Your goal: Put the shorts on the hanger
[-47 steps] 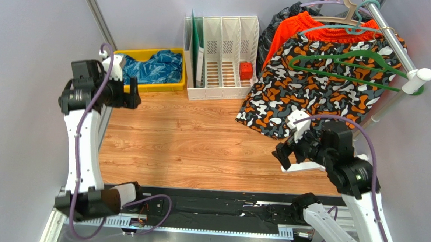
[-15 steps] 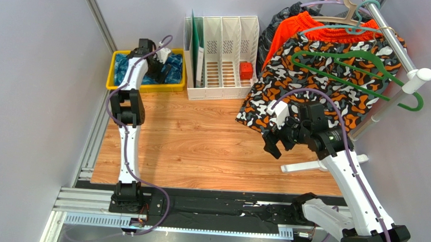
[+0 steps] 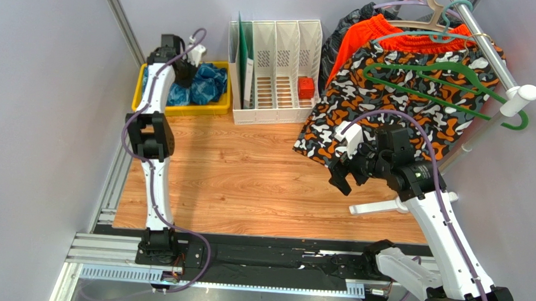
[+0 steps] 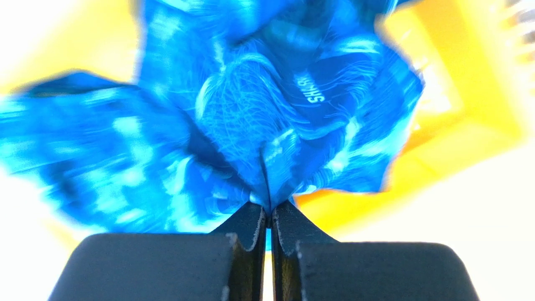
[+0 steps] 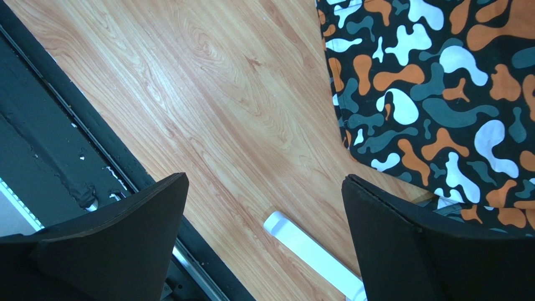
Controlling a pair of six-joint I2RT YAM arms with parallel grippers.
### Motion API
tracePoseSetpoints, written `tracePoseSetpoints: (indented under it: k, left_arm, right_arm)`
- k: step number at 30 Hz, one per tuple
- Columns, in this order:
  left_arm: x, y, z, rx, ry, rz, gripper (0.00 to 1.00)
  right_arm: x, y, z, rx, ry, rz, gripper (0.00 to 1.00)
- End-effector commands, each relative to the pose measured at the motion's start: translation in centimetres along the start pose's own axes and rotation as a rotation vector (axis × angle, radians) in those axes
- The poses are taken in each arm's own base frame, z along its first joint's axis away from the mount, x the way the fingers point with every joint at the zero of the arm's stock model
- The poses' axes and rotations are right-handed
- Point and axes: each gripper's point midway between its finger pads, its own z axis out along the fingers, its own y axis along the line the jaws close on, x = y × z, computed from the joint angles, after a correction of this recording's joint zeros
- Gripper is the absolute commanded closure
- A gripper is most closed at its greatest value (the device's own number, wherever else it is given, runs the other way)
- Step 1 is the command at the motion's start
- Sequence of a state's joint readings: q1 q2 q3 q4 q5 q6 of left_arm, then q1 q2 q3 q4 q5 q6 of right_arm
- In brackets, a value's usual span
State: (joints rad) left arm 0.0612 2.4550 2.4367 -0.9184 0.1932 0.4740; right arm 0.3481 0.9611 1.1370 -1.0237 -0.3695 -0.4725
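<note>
The blue leaf-print shorts (image 3: 211, 83) lie crumpled in a yellow bin (image 3: 183, 109) at the back left. My left gripper (image 3: 183, 74) reaches down into that bin. In the left wrist view its jaws (image 4: 270, 210) are pressed together on a pinched fold of the shorts (image 4: 251, 113), above the bin's yellow wall (image 4: 464, 106). The dark green hanger (image 3: 433, 81) hangs on the rail at the back right, in front of other clothes. My right gripper (image 3: 338, 178) hovers over the table right of centre, open and empty (image 5: 264, 182).
A white file organiser (image 3: 276, 54) with a small red box (image 3: 306, 88) stands beside the bin. Camouflage shorts (image 3: 389, 122) (image 5: 439, 75) and orange shorts (image 3: 387, 36) hang from the rail (image 3: 521, 98). The rack's white foot (image 3: 378, 208) (image 5: 314, 251) lies under my right gripper.
My left gripper has gone from open to shut, pinching the shorts' fabric in the bin, and its arm shifted slightly left. The right arm has barely moved.
</note>
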Motion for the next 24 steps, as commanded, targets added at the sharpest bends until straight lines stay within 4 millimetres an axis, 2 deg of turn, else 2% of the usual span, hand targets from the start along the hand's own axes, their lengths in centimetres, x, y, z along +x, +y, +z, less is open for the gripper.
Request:
tracePoseSetpoints:
  k: [1, 2, 3, 4, 6, 7, 12, 13, 15, 16, 18, 21, 23, 24]
  left_arm:
    - [-9.4, 1.3, -14.7, -0.116, -0.305, 0.005, 1.00]
    - [-10.4, 1.1, -17.5, -0.132, -0.352, -0.002, 1.00]
    - [-11.0, 0.8, -18.9, -0.131, -0.378, -0.001, 1.00]
    - [-11.9, 0.5, -21.7, -0.146, -0.425, -0.002, 1.00]
    - [-12.9, -0.1, -24.8, -0.158, -0.476, -0.005, 1.00]
    - [-13.5, -0.9, -27.2, -0.155, -0.515, -0.001, 1.00]
    - [-15.2, -4.0, -35.7, -0.171, -0.655, 0.022, 1.00]
    - [-15.4, -4.7, -38.4, -0.187, -0.698, 0.021, 1.00]
    - [-15.7, -5.9, -41.1, -0.186, -0.752, 0.015, 1.00]
    - [-15.5, -6.7, -43.4, -0.183, -0.794, 0.008, 1.00]
    - [-15.8, -9.6, -45.9, -0.138, -0.846, 0.032, 1.00]
    - [-15.5, -13.0, -47.9, -0.101, -0.872, 0.098, 1.00]
    - [-15.0, -14.7, -48.0, -0.057, -0.867, 0.119, 1.00]
    - [-14.8, -15.7, -48.9, -0.027, -0.886, 0.139, 1.00]
  right_arm:
    - [-2.7, -0.3, -1.6, 0.025, -0.099, -0.044, 0.00]
    - [-2.9, -0.3, -1.7, 0.027, -0.104, -0.046, 0.00]
    - [-3.1, -0.3, -1.8, 0.027, -0.110, -0.050, 0.00]
    - [-3.3, -0.4, -1.9, 0.032, -0.113, -0.051, 0.00]
    - [-3.5, -0.4, -2.0, 0.031, -0.122, -0.055, 0.00]
    - [-3.7, -0.3, -2.2, 0.032, -0.126, -0.057, 0.00]
    - [-4.6, -0.3, -2.7, 0.029, -0.153, -0.065, 0.00]
    - [-4.9, -0.3, -3.0, 0.031, -0.162, -0.065, 0.00]
    - [-5.2, -0.2, -3.1, 0.028, -0.170, -0.063, 0.00]
    - [-5.4, -0.2, -3.2, 0.028, -0.174, -0.061, 0.00]
    - [-5.9, -0.1, -3.5, 0.025, -0.191, -0.061, 0.00]
    - [-6.3, 0.3, -3.9, 0.016, -0.208, -0.069, 0.00]
    - [-6.6, 0.3, -4.2, 0.017, -0.220, -0.076, 0.00]
    - [-6.7, 0.4, -4.4, 0.017, -0.225, -0.078, 0.00]
